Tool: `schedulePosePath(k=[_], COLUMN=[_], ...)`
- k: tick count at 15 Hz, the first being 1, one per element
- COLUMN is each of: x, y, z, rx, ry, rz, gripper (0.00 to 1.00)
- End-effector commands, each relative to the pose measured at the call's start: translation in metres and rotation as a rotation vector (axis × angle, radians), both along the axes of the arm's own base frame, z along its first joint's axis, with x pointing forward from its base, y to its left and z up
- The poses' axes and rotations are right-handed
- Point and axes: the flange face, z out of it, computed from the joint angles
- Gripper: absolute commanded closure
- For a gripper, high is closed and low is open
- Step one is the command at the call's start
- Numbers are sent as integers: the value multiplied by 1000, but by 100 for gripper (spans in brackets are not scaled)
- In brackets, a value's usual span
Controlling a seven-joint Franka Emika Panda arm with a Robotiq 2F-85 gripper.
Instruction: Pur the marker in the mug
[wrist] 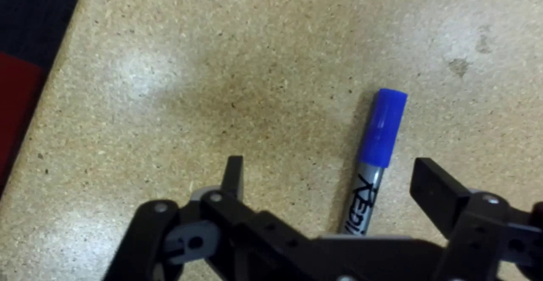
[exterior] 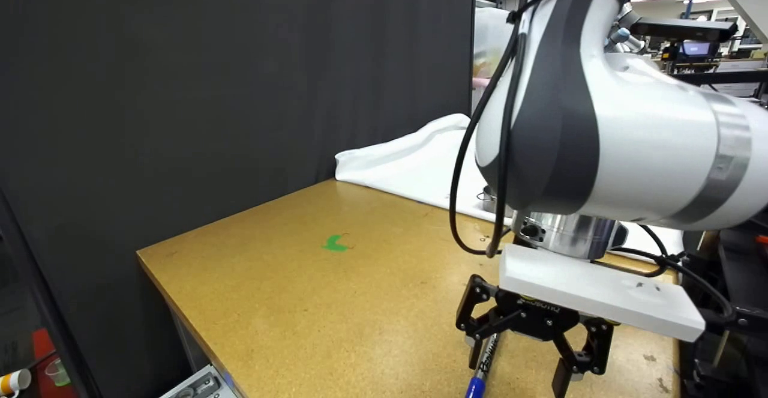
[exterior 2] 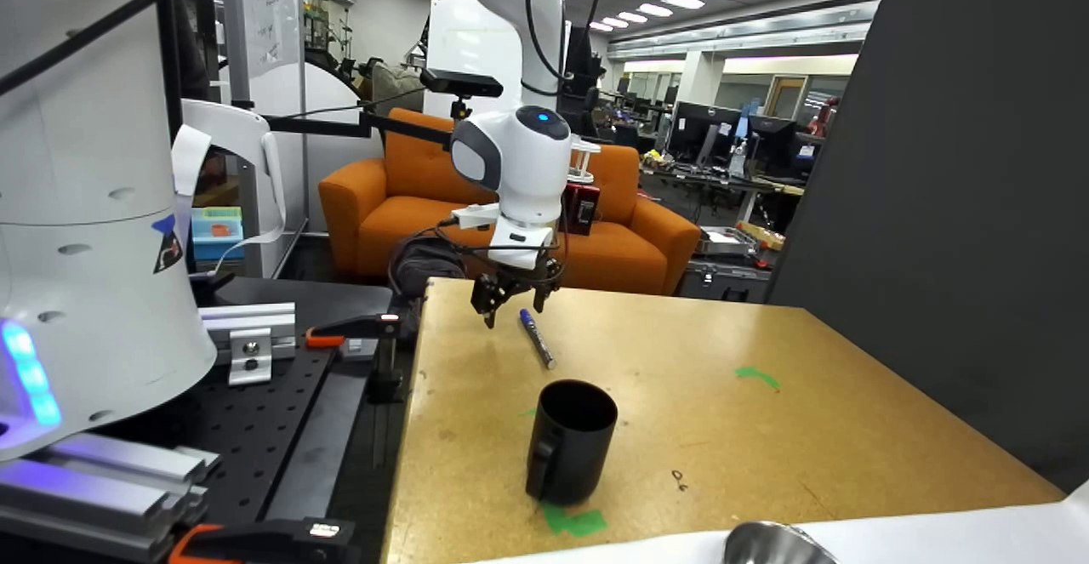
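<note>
marker [wrist: 373, 160], blue-capped, silver-barrelled: was found lying on the tabletop [exterior: 300, 302], below the gripper [wrist: 328, 164] and off-centre, nearer the finger [wrist: 437, 192] at the wrist view's right. gripper: fingers were seen spread, nothing gripped. mug [exterior 2: 572, 453], black: was seen standing upright, well apart from the gripper, beyond the marker's silver end in an exterior view. handling note: before descent, a sideways shift to centre the marker, and a slight turn to square the fingers across its barrel, were judged advisable.
</note>
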Motion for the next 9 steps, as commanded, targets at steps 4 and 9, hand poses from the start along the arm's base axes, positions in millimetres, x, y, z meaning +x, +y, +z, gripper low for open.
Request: schedulePosePath(k=[4, 9], x=[9, 16], y=[-7, 5], z=[-7, -6], rx=[-97, -142], ry=[-39, -58], rz=[-45, -46], gripper=[0, 0])
